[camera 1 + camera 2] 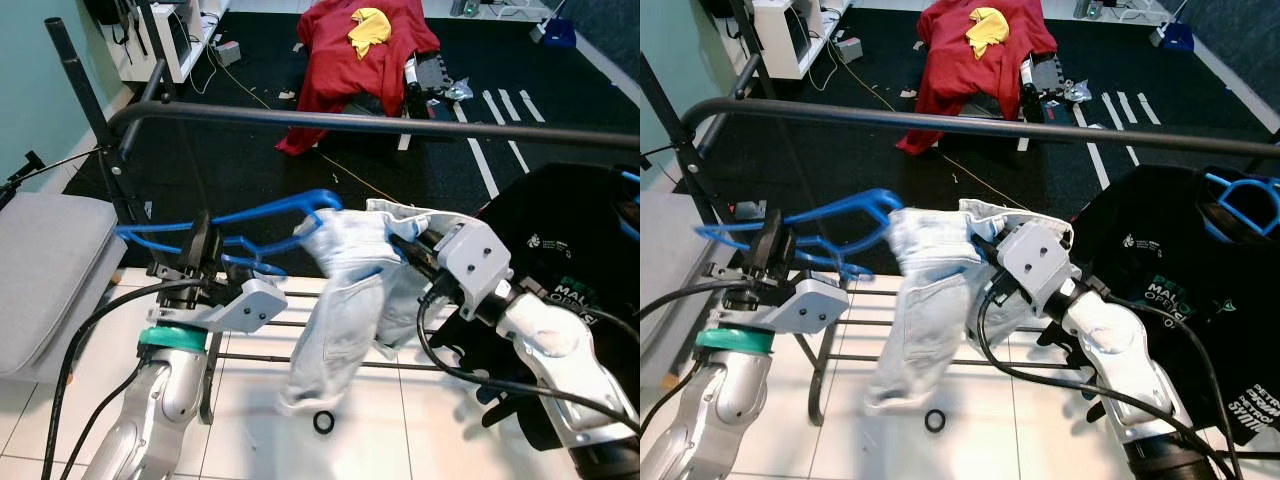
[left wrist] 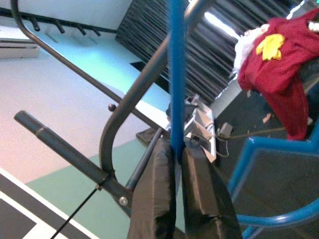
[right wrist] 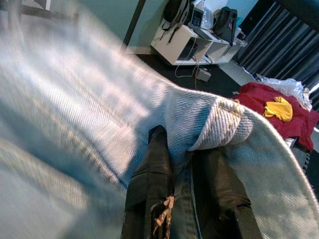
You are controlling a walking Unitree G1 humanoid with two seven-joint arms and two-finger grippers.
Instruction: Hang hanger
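Note:
A blue plastic hanger point(image 1: 228, 222) is held below the dark clothes rail point(image 1: 380, 124), its hook end curling toward pale blue jeans point(image 1: 345, 300). My left gripper point(image 1: 199, 247) is shut on the hanger's bar, and the left wrist view shows the blue bar point(image 2: 176, 74) pinched between the black fingers point(image 2: 157, 194). My right gripper point(image 1: 403, 245) is shut on the jeans' waistband point(image 3: 219, 122), which drapes over its fingers point(image 3: 149, 179). The jeans hang down blurred toward the white tiles.
A black T-shirt point(image 1: 570, 270) on another blue hanger point(image 1: 1248, 203) hangs at the rail's right end. The rack's lower bars point(image 1: 300, 325) run beneath. A small black ring point(image 1: 324, 422) lies on the tiles. A grey cushion point(image 1: 45, 265) sits left; red cloth point(image 1: 360, 50) is draped over furniture on the far floor.

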